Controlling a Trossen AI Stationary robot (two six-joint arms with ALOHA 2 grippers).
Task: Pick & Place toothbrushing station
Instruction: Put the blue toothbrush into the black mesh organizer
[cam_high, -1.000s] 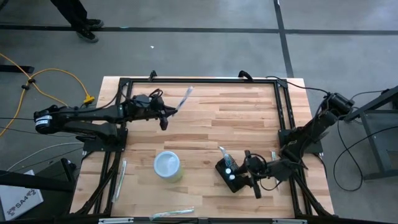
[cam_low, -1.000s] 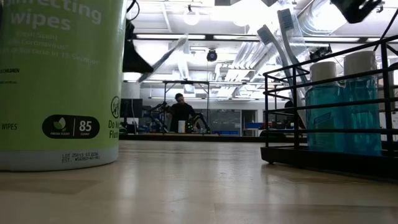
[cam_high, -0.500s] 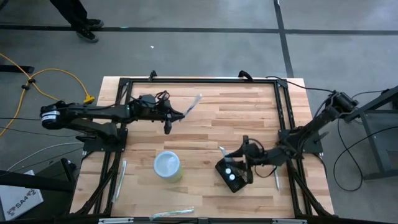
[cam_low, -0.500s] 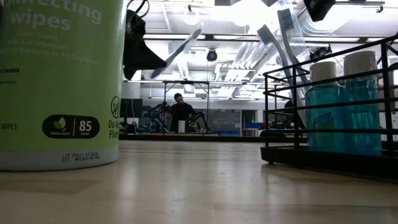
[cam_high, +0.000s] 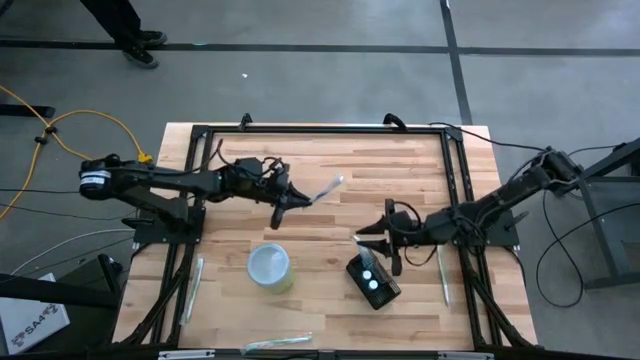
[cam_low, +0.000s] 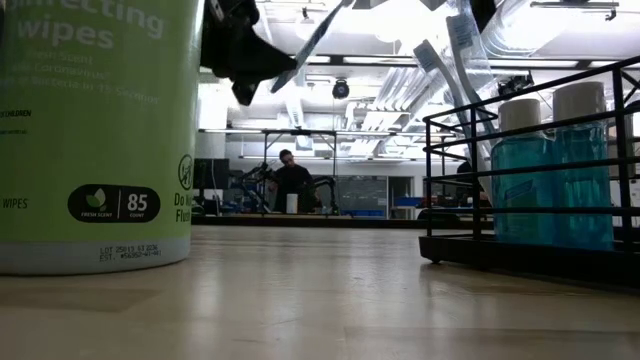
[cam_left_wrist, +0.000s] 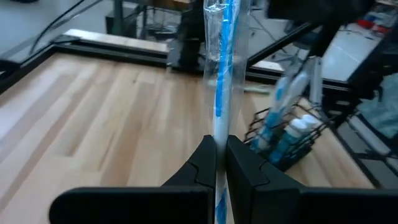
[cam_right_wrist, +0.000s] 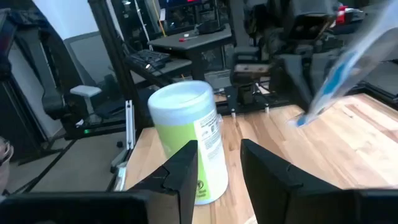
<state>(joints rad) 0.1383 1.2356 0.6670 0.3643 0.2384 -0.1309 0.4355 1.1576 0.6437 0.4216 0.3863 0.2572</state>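
Black toothbrushing station (cam_high: 373, 282) lies diagonally; left jaws pinch a wrapped toothbrush (cam_high: 323, 190), right jaws empty, parted.

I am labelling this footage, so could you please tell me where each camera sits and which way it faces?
High view: overhead, straight down on the table, both arms in frame.
Low view: at tabletop height, looking level past the wipes canister into the room.
Left wrist view: looks along the left end effector, shut on a wrapped toothbrush.
Right wrist view: looks past the right end effector, empty, toward the canister.
Shared: the canister and toothbrush appear in the high, low and right wrist views.
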